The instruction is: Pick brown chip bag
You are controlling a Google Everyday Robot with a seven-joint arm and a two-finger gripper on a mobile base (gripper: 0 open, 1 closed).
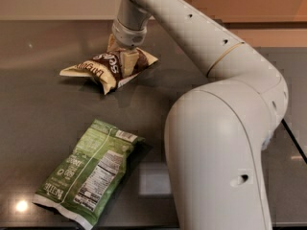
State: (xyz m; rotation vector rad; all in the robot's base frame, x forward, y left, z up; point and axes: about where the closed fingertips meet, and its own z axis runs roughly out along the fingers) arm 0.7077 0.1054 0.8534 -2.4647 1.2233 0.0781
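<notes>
The brown chip bag point(98, 67) lies crinkled on the dark table point(43, 114) at the back left, with a dark brown centre, white lettering and cream-tan ends. My gripper point(121, 52) comes down on the bag's right half from above. One cream finger point(128, 62) presses on the near side of the bag's dark centre. The other finger point(112, 41) sits behind the bag, so the fingers are closing on the bag between them. The bag still rests on the table.
A green chip bag point(88, 175) with a white nutrition label lies at the front left. My white arm and its large body point(218, 147) fill the right side of the view. The table's back edge meets a tan wall.
</notes>
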